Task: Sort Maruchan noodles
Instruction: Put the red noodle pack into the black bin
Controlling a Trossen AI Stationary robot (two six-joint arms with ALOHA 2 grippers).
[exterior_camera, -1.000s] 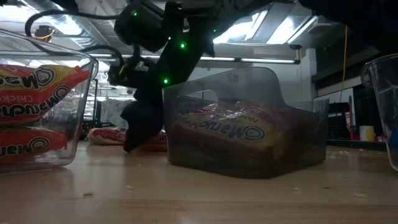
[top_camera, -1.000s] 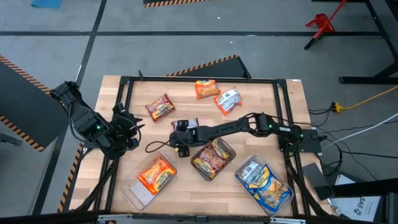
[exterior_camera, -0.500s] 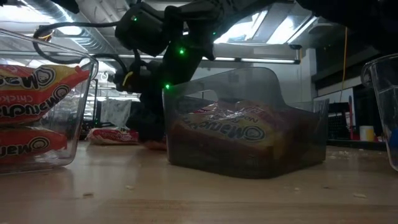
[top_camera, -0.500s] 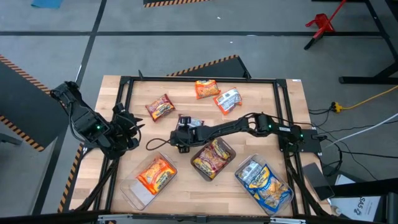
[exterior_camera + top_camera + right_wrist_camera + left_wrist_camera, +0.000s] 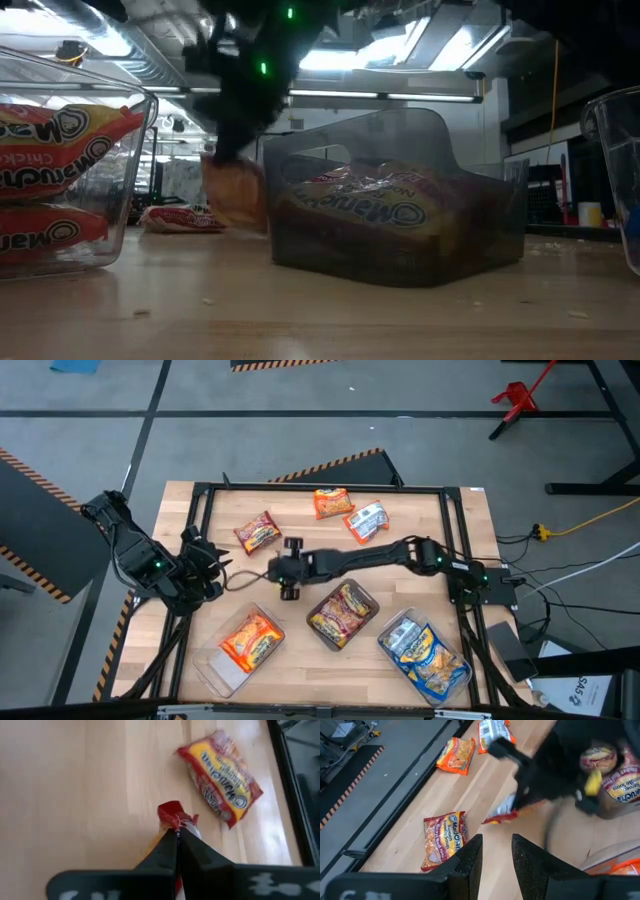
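Observation:
My right gripper (image 5: 177, 836) is shut on a dark red Maruchan packet (image 5: 235, 190) over the table's middle left (image 5: 289, 572). Three loose packets lie flat on the wood: a dark red one (image 5: 257, 532), an orange one (image 5: 332, 502) and a white-and-orange one (image 5: 367, 520). Three clear trays stand along the near side, holding orange packets (image 5: 250, 640), dark red packets (image 5: 343, 610) and blue packets (image 5: 425, 652). My left gripper (image 5: 496, 857) waits open at the table's left edge (image 5: 200, 565), with nothing between its fingers. My right gripper pinches the dark red packet by its crimped end edge (image 5: 173, 816) between the two fingers. The fingers come from above and point down. The packet hangs below them (image 5: 501, 813), its lower end clear of the table in the low view.
A black frame (image 5: 320, 488) runs around the wooden table top. The dark red tray (image 5: 400, 200) stands just right of the hanging packet in the low view. Bare wood (image 5: 300, 530) lies between the loose packets and the trays.
My right gripper has shut on the dark red packet that lay on the table and has risen with it, shifting slightly toward the far edge. The packet, flat before, now hangs lifted clear of the wood.

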